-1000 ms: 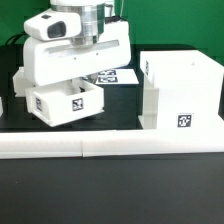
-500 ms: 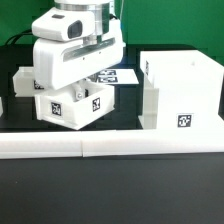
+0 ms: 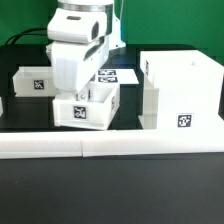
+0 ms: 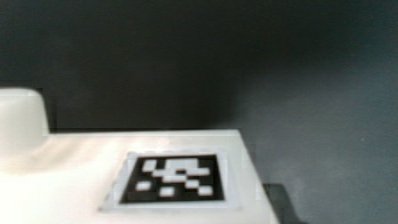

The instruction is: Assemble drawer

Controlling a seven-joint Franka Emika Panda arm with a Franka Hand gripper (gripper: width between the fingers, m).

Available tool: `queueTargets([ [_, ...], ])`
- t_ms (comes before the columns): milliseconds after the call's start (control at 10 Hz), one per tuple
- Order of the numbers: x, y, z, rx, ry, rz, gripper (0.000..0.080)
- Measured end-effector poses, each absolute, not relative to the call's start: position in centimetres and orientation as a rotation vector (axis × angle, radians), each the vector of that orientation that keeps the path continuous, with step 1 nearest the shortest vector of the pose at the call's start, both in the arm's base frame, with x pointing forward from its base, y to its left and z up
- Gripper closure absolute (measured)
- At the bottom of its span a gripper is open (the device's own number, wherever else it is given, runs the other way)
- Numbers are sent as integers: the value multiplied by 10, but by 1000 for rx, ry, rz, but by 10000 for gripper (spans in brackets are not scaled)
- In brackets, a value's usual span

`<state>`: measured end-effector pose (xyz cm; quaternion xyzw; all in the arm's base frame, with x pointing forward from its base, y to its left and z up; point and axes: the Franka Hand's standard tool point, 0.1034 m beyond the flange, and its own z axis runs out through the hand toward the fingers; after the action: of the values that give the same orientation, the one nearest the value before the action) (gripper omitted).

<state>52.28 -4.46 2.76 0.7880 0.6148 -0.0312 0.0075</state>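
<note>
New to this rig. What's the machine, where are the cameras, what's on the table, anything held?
The white machine is a robot arm; its tool is a two-finger clamp. One picture comes from a camera off the arm, the other from a camera on the wrist, close to a white tagged surface. On the black table lie drawer parts: a large housing, a small tray under the tool, a second tray farther back. The long bar in front and the marker board are no drawer parts. The fingers are hidden, but the small tray has moved with the arm over the last second, so it is probably gripped.
</note>
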Motion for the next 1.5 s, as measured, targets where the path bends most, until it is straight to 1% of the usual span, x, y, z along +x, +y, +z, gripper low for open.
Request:
queueTargets([
  [300,524,-49,26,2278,2139,-126,757],
  [1100,530,-36,23,2283,2130,-104,757],
  [1300,536,-31,26,2273,2129,-86,757],
  [1500,533,-32,24,2273,2121,-75,757],
])
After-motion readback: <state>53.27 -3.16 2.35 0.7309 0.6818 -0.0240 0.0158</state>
